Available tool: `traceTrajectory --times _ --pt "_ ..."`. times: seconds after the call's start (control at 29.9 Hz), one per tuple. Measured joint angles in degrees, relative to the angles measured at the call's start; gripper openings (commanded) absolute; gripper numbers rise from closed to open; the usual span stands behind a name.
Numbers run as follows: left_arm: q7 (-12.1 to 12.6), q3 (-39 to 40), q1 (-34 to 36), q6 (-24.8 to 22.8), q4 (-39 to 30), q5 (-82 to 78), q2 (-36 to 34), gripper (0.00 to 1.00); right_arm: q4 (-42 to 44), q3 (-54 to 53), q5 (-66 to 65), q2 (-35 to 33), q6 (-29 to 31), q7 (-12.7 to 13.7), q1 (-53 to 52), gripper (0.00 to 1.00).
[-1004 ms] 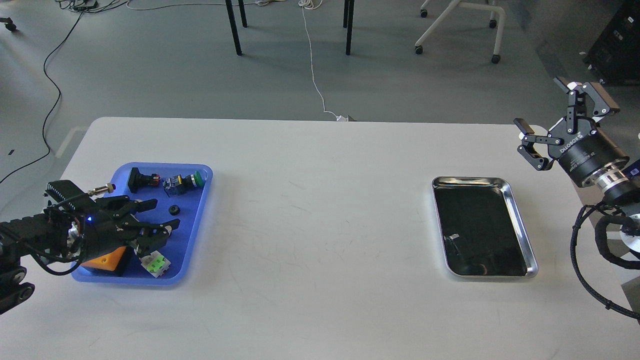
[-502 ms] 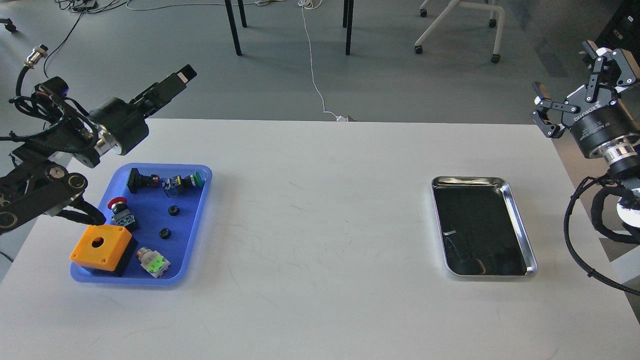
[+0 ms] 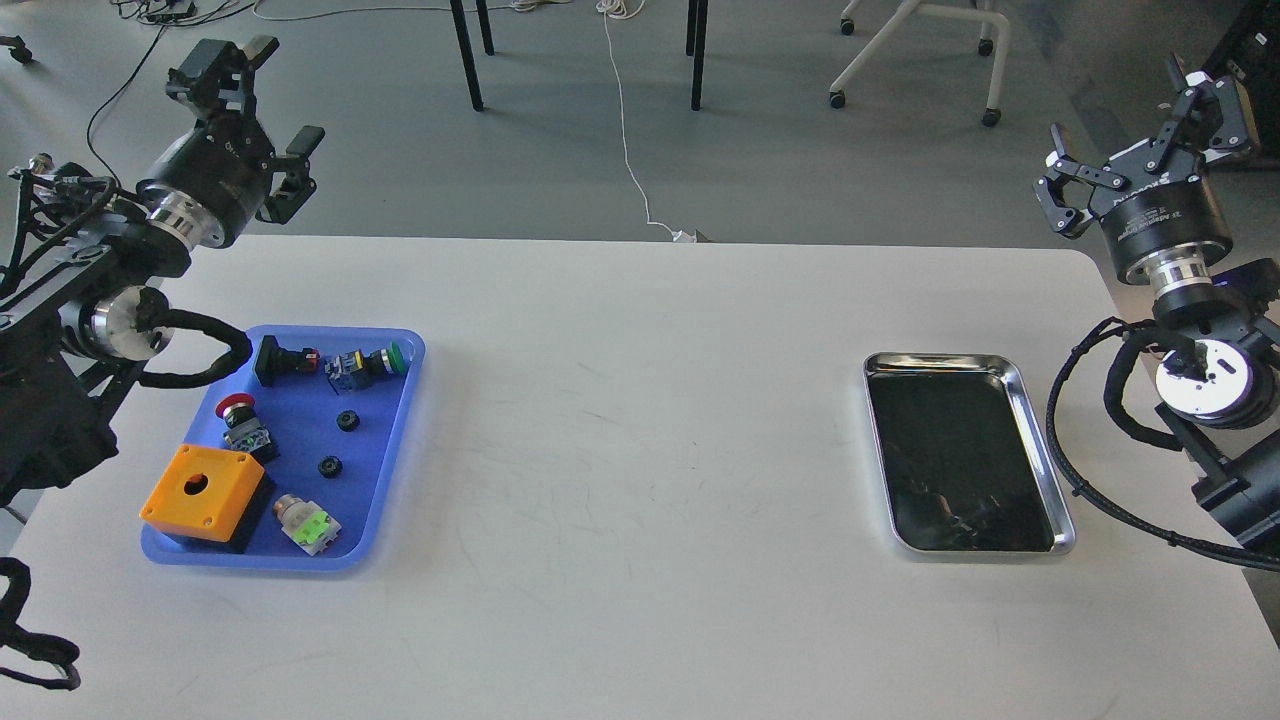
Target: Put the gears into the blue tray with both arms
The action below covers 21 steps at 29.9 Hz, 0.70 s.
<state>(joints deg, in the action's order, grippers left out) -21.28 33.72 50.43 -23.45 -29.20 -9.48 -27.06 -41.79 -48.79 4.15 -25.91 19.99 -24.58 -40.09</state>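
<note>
The blue tray [image 3: 392, 450] lies at the table's left. Two small black gears rest inside it, one [image 3: 347, 421] near the middle and one [image 3: 329, 466] just below it. My left gripper [image 3: 262, 105] is raised high beyond the table's back left edge, open and empty, well clear of the tray. My right gripper [image 3: 1140, 125] is also lifted past the table's far right corner, open, with nothing between its fingers.
The blue tray also holds an orange box [image 3: 200, 492], a red-capped switch [image 3: 238, 415], a green-capped switch [image 3: 375, 361], a black switch [image 3: 280, 359] and a green-white part [image 3: 308, 525]. A shiny silver metal tray [image 3: 1040, 450] lies at the right.
My left arm rose out of the blue tray, leaving a second gear in it, and swung back up to the far left. My right gripper drifted slightly higher.
</note>
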Motion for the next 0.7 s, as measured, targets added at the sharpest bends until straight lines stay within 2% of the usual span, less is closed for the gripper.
traceTrajectory --times 0.13,0.23,0.47,0.7 --pt "0.57 1.32 0.14 -3.95 8.55 7.61 4.02 0.98 5.06 -1.94 0.86 3.07 0.28 3.01 -2.12 0.99" --pt "1.36 1.61 1.16 -4.48 10.55 11.54 5.57 0.98 9.02 -2.64 1.07 5.42 0.70 4.41 -4.27 0.99" --pt "3.05 2.86 1.41 -4.55 10.36 16.96 7.44 0.98 12.38 -2.90 1.19 7.39 1.50 6.30 -6.43 0.99" --pt "4.77 3.20 1.10 -4.57 6.01 17.55 8.48 0.98 12.12 -3.48 1.88 8.44 3.61 6.46 -6.50 0.99"
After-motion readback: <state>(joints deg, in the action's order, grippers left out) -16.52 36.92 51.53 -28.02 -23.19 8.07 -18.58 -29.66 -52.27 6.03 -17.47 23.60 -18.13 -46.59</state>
